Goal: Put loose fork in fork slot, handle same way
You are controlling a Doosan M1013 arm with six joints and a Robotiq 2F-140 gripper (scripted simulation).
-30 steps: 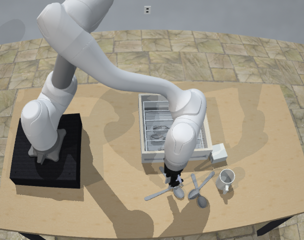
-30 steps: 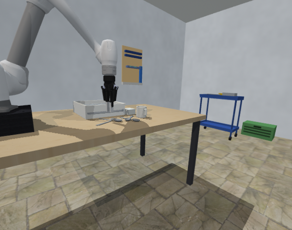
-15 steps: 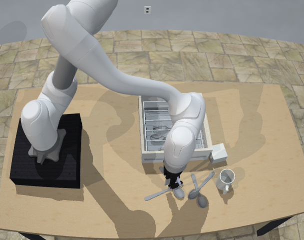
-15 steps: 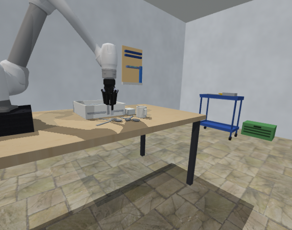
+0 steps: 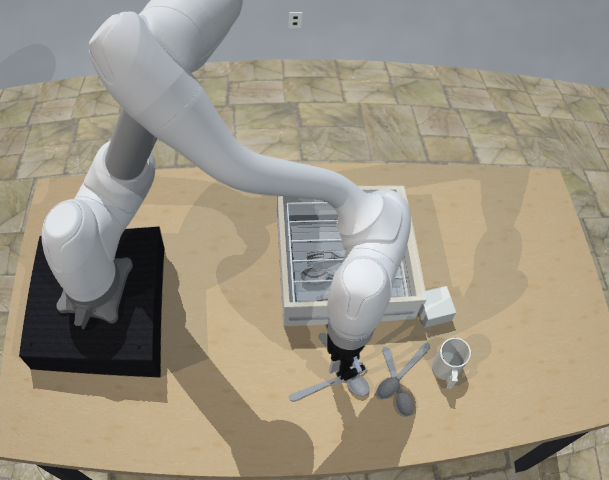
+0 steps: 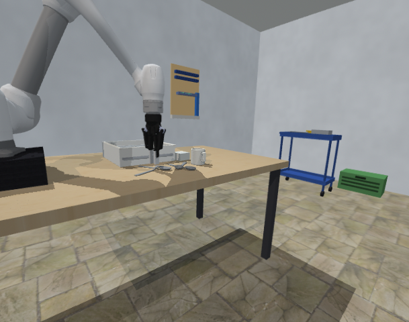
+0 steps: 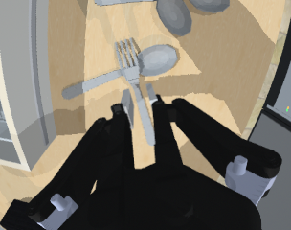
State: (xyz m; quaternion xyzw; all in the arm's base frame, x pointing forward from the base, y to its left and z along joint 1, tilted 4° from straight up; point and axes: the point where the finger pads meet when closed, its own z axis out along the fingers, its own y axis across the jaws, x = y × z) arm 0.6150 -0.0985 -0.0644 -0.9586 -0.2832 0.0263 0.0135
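On my worktop [image 5: 232, 439] [image 6: 103, 187], the mug [image 5: 442, 362] [image 6: 197, 156] stands right of the spoons (two of them crossed). Behind them sits the tray [image 6: 138, 157].

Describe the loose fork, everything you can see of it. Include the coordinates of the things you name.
The loose fork [image 5: 314, 390] [image 6: 144, 172] [image 7: 145, 115] is plain grey, looks metallic, and has four tines and a slim handle with a rounded end. It lies outside the tray [image 5: 283, 258] [image 6: 112, 155] [image 7: 15, 152], its head end crossing over the handle of a spoon [image 5: 358, 386] [image 6: 164, 168] [image 7: 157, 59]. The open end effector [image 5: 348, 373] [image 6: 157, 153] [image 7: 139, 95] hovers above, not gripping it.
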